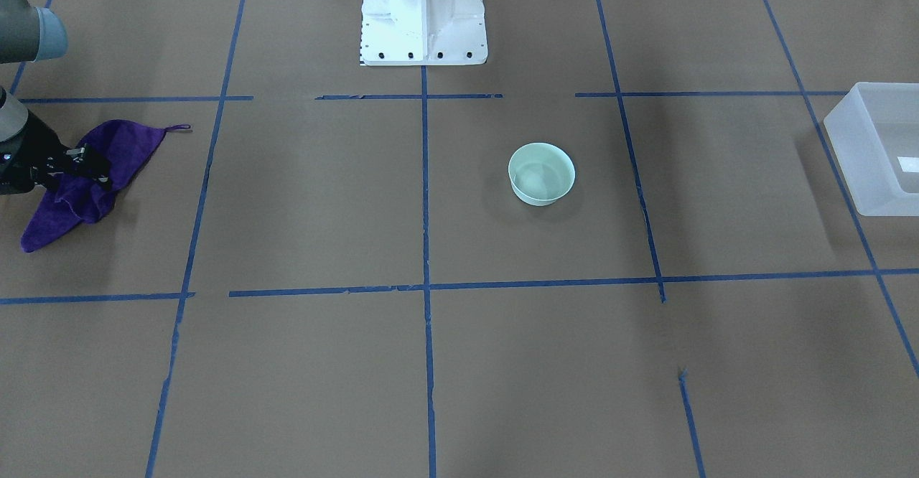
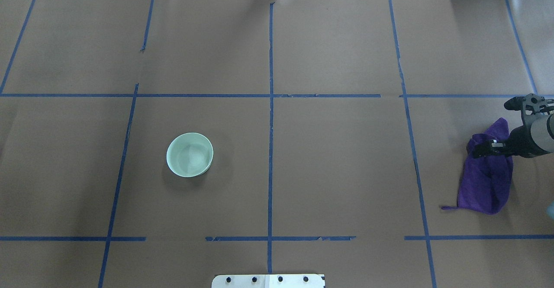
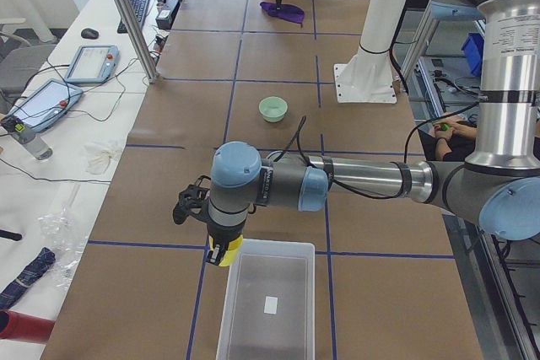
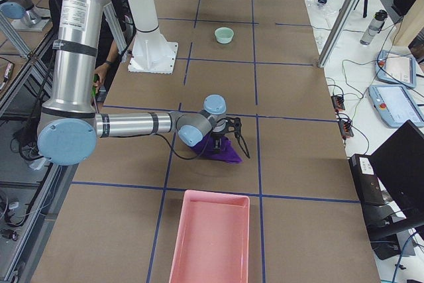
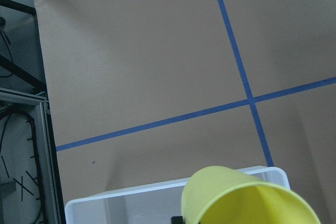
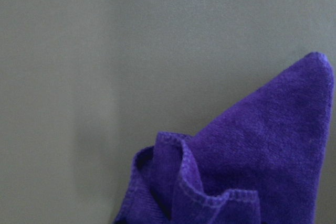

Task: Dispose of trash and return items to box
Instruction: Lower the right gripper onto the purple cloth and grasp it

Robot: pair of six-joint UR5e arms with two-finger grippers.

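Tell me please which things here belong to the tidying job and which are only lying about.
Job:
- cup, held by the left gripper at the box
- bowl
- box
- cloth, with the right gripper at it; perhaps the trash

Lying about:
- pink tray, whose role I cannot tell
- tablets on the side bench

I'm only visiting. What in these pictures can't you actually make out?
- Left gripper: the yellow cup covers its fingers in the left wrist view.
- Right gripper: it is open, but I cannot make out its fingers in the right wrist view.
- Box: cut off by the front view's edge, and its label is too small to read.
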